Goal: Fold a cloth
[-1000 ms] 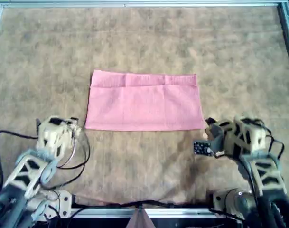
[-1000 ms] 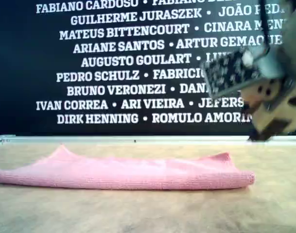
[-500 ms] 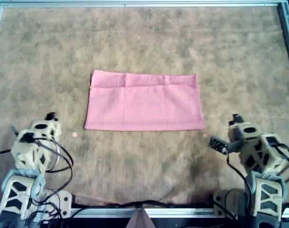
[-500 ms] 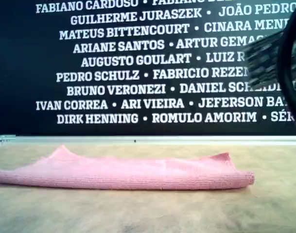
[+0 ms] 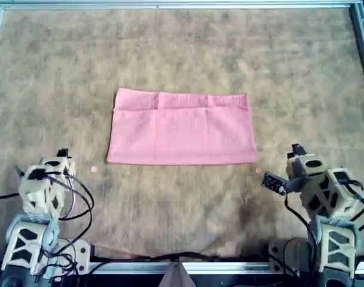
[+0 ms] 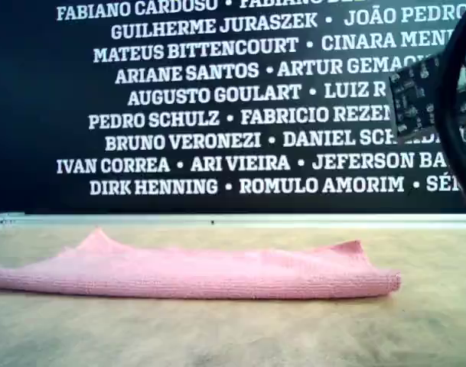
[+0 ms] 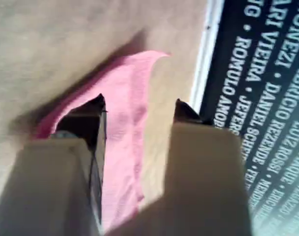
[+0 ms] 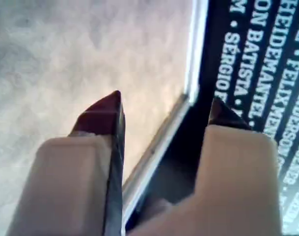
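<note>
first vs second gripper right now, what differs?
My first gripper looks along the cloth, which shows between its jaws; my second gripper faces bare mat and the table's metal edge rail, with no cloth in sight. The second's fingertips look reddish, the first's dark. Shared: both are open, empty and touch nothing.

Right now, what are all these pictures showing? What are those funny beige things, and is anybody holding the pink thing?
Those beige things are my two robot arms, each ending in a gripper, a two-fingered pincher. One picture looks straight down from above, one looks from the side at table height, and two come from little cameras riding on the grippers. A pink cloth, folded over, lies flat on a brown mat. Nobody holds it. My first gripper is open and looks toward the cloth. My second gripper is open too, seeing only mat and the table's edge.
</note>
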Available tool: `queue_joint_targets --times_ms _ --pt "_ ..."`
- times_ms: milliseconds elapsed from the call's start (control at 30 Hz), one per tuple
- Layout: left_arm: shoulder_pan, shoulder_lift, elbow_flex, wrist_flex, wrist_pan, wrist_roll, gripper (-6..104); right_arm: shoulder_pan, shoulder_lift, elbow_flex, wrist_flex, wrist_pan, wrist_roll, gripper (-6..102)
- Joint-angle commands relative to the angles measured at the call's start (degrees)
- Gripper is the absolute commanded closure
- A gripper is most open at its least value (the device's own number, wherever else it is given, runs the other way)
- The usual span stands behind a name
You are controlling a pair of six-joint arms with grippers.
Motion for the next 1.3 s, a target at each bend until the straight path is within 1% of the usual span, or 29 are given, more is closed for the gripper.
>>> queue_joint_targets --times_ms 0,67,100,200,300,333,467,600,733,933,1267 --pt "0.5 0.8 -0.2 -1.1 -0.4 0.2 47 2.6 1.1 -0.5 0.2 -0.4 0.00 25" --pt "0.5 0.8 -0.2 -1.1 -0.4 0.2 47 5.4 -0.1 -0.6 0.4 -0.3 0.00 25" --pt "0.5 0.8 -0.2 -1.1 -0.4 0.2 47 7.2 -1.9 -1.2 1.0 0.3 0.00 25" --pt "0.5 -0.1 -0.2 -1.1 -0.4 0.2 47 12.1 -9.4 -3.6 1.8 0.5 0.00 25" --pt "0.5 -0.2 -0.2 -1.1 0.2 0.2 47 14.5 -18.9 -8.3 1.2 0.5 -0.26 25" --pt "0.6 -0.2 -0.2 -1.1 -0.3 0.2 47 14.7 -22.1 -10.1 1.2 0.5 -0.62 25" --pt "1.1 -0.2 -0.2 -1.1 -0.3 0.2 47 14.7 -36.7 -17.4 1.8 0.5 -1.76 25" --pt "1.2 -0.2 -0.2 -1.1 -0.3 0.2 47 14.7 -51.0 -23.8 1.3 0.4 -1.85 25" --pt "1.2 -0.2 -0.2 -1.1 -0.3 0.2 47 14.7 -62.5 -29.8 1.1 -0.3 -1.85 25" --pt "1.2 -0.3 -0.2 -1.1 -0.3 0.2 47 14.7 -70.7 -35.9 1.0 -0.3 -1.85 25" --pt "1.2 -0.3 -0.2 -1.1 -0.3 0.2 47 14.8 -75.1 -42.5 1.0 -0.3 -1.85 25"
